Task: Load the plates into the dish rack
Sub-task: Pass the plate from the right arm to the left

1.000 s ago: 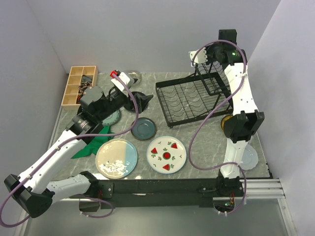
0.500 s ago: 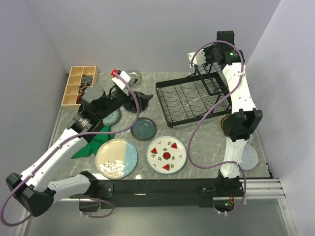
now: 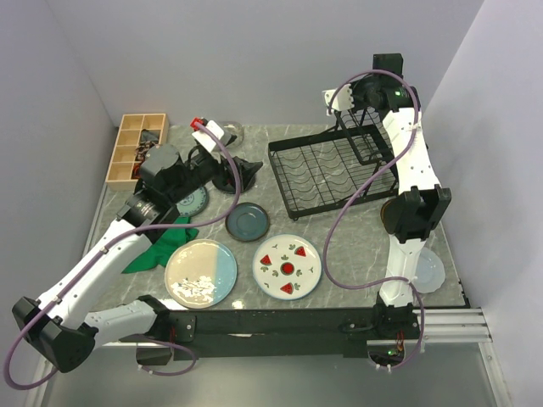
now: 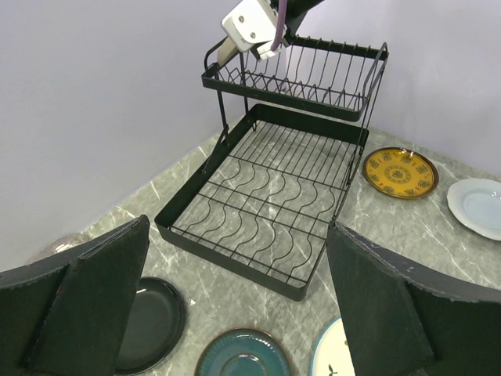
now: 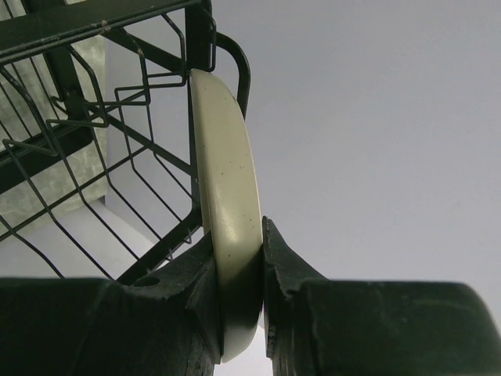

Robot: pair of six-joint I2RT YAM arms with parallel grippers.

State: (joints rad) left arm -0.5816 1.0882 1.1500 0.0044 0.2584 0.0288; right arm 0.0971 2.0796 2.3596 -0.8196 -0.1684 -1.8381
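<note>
Now my right hand clamps the cream plate on edge, its rim running straight up the frame's middle; the upper basket of the dish rack lies just left of it. That arm reaches high at the top right of the overhead view. My left hand gapes empty.

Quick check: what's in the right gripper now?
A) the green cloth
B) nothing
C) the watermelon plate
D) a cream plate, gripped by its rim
D: in the right wrist view the right gripper is shut on the rim of a cream plate, held on edge beside the dish rack.
</note>
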